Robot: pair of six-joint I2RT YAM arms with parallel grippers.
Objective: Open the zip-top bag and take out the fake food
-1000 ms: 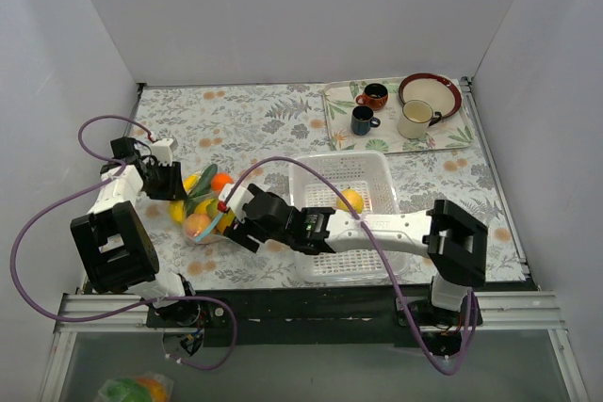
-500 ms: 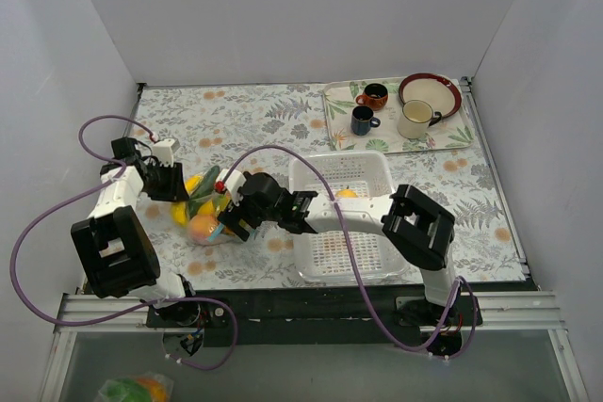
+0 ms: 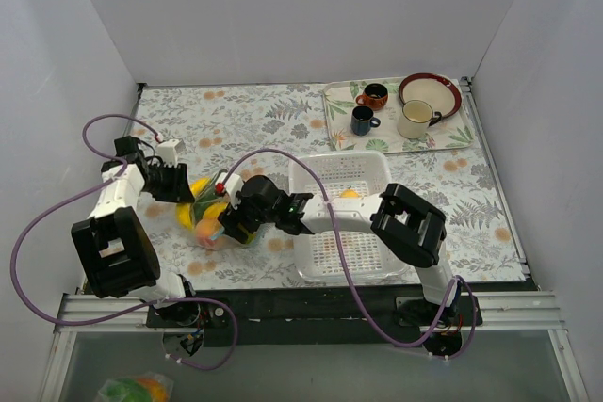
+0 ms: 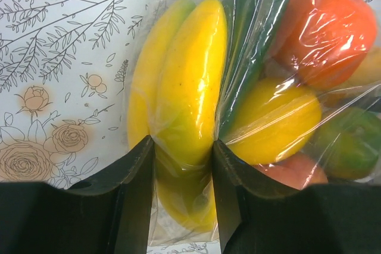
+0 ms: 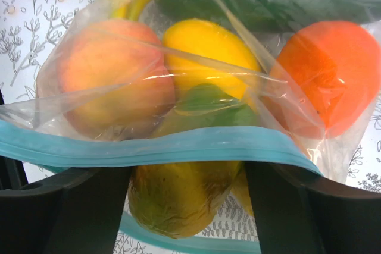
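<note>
The clear zip-top bag (image 3: 209, 218) lies on the floral table left of centre, full of fake food. My left gripper (image 3: 184, 187) is at its far-left end and is shut through the plastic on a yellow banana (image 4: 187, 81); a green cucumber (image 4: 250, 22), an orange fruit (image 4: 324, 25) and a yellow fruit (image 4: 274, 120) lie beside it. My right gripper (image 3: 236, 223) is in the bag's open mouth. The blue zip strip (image 5: 178, 147) crosses its fingers (image 5: 89, 206). They stand wide apart on either side of a yellow-green fruit (image 5: 178, 197). A peach-coloured fruit (image 5: 110, 75) and an orange (image 5: 330, 72) lie deeper inside.
A white perforated basket (image 3: 372, 162) stands just right of the bag with a yellow fruit (image 3: 350, 194) in it. At the back right, a tray (image 3: 334, 120) carries a brown mug (image 3: 374, 95), a dark blue mug (image 3: 363, 120), a cream mug (image 3: 415, 120) and a red-rimmed plate (image 3: 431, 91).
My right arm has come down, and its gripper has pushed into the bag's mouth. The bag has bunched up between the two grippers. My left gripper has held its place.
</note>
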